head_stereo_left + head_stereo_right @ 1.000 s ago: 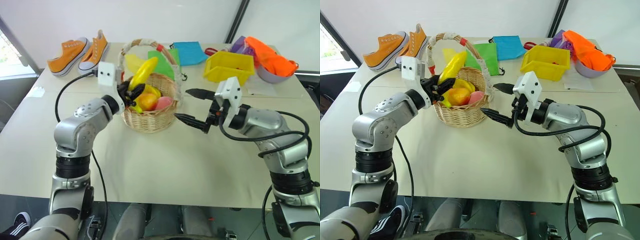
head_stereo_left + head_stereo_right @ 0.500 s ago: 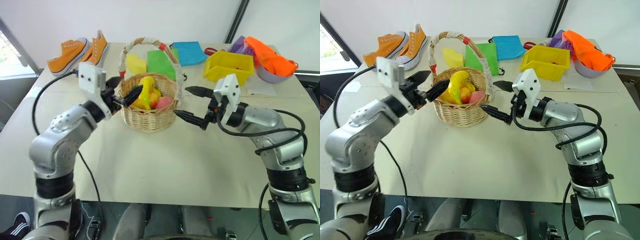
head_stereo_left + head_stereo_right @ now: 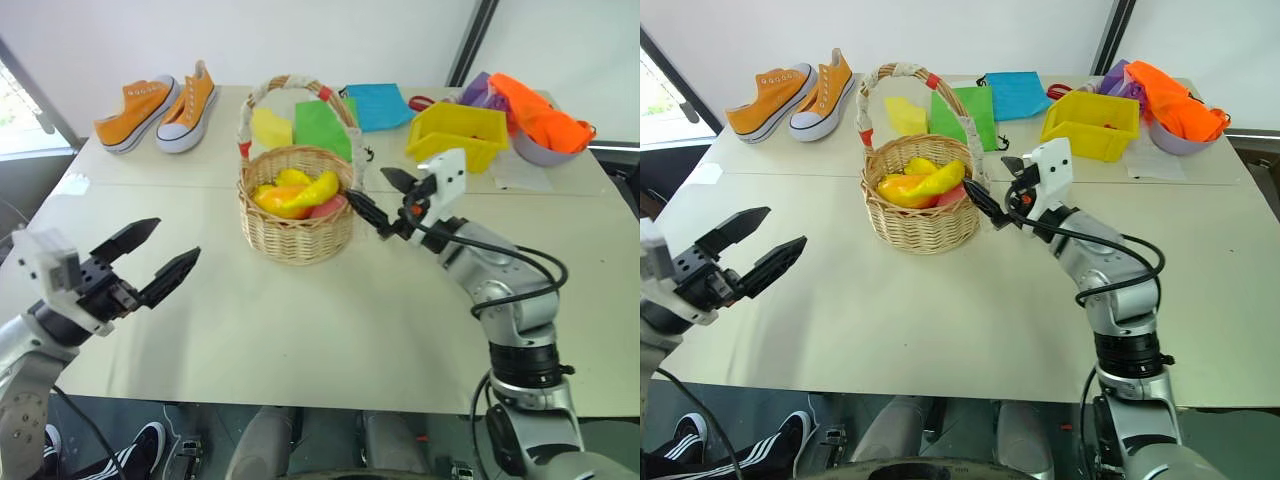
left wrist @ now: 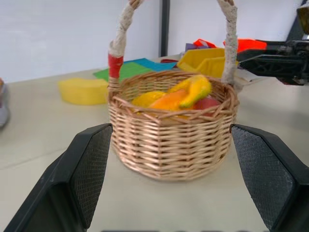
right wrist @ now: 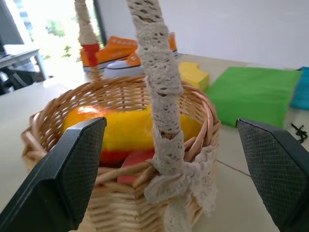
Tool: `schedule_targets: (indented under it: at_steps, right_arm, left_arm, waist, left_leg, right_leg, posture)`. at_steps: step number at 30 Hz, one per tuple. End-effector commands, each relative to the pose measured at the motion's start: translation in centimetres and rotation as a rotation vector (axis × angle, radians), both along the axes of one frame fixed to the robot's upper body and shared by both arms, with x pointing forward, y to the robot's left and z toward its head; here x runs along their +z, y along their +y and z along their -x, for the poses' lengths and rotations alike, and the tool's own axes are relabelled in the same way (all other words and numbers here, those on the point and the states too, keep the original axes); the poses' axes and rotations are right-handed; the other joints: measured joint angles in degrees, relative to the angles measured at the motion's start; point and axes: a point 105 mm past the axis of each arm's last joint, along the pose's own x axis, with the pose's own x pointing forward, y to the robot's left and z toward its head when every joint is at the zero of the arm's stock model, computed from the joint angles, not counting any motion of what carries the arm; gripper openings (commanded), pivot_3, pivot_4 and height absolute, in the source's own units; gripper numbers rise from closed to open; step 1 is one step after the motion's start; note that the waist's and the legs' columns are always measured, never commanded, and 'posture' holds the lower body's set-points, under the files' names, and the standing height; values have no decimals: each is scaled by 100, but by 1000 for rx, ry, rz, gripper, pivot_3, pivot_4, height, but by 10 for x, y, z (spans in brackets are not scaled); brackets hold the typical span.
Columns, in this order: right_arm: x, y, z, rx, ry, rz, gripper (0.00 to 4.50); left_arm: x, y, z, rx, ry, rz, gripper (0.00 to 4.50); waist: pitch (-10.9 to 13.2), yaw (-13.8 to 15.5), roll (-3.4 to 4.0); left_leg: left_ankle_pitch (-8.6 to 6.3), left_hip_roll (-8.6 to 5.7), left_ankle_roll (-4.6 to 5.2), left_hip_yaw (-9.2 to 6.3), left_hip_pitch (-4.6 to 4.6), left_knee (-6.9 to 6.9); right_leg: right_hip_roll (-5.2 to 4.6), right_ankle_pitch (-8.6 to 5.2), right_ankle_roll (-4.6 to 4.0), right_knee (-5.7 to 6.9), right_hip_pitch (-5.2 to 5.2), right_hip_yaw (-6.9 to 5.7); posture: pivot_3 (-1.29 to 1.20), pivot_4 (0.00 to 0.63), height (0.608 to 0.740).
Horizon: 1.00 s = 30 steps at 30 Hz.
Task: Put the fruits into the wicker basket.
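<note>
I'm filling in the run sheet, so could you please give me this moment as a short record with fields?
wicker basket: upright on the table, handle arched over it
fruits: lying inside the basket, banana on top
left tool: open, empty, apart from the basket on its left
right tool: open, empty, at the basket's handle on the right rim
orange sneakers: back left
yellow bin: back right

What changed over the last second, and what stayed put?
The left gripper let go of the banana, which now lies in the wicker basket, and pulled back toward the table's near left edge, open. The right gripper edged closer to the basket's handle, open. The basket did not move.
</note>
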Motion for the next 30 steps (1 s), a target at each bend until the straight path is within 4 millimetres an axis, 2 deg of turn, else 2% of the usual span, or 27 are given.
schedule_targets:
  at_steps: [1,3,6,13,17,20,25,30]
  right_arm:
    - [16,9,-6,-59,-71,-7,4500]
    - [19,19,-8,-58,-81,-28,4500]
    - [19,23,-12,-71,-102,-13,3602]
    - [23,23,-14,-78,-117,-41,14]
    - [25,13,-17,-108,-125,-45,14]
    - [30,-7,-19,-140,-140,-52,14]
    - [37,-47,-11,-146,-178,-32,14]
    - [46,-116,7,-254,-216,17,14]
  left_arm:
    - [3,12,7,32,-50,-13,4158]
    - [1,16,9,50,-56,-9,4158]
    - [1,15,11,41,-56,3,4190]
    - [-1,12,9,29,-55,7,4190]
    - [-1,7,5,12,-54,16,4190]
    - [-1,0,3,-20,-52,34,4190]
    - [1,-13,-5,-71,-51,63,4190]
    - [-3,-44,-21,-204,-22,65,4190]
  waist:
    - [0,-4,1]
    - [0,-32,1]
    - [0,-23,1]
    - [0,-29,2]
    - [0,-28,2]
    - [0,-22,2]
    - [1,12,3]
    - [4,15,8]
  left_leg:
    - [0,-1,0,0,0,0]
    - [0,-1,0,1,0,0]
    - [1,2,-2,-1,2,-6]
    - [1,1,-2,-1,3,-6]
    - [1,2,-2,-1,3,-6]
    - [1,1,-2,0,3,-6]
    - [0,-2,-1,0,2,-6]
    - [0,-2,1,0,1,-6]
  right_leg:
    - [0,0,0,0,0,0]
    - [1,0,0,-1,-1,1]
    - [4,0,0,2,-2,0]
    - [5,0,1,2,-2,0]
    - [7,0,1,4,-3,1]
    - [6,0,1,3,-2,1]
    - [4,1,1,-2,0,0]
    - [2,1,2,-3,2,0]
  posture:
    - [0,150,740]
    - [0,150,740]
    - [0,150,740]
    - [0,150,740]
    - [0,150,740]
    - [0,150,740]
    - [0,150,740]
    - [0,150,740]
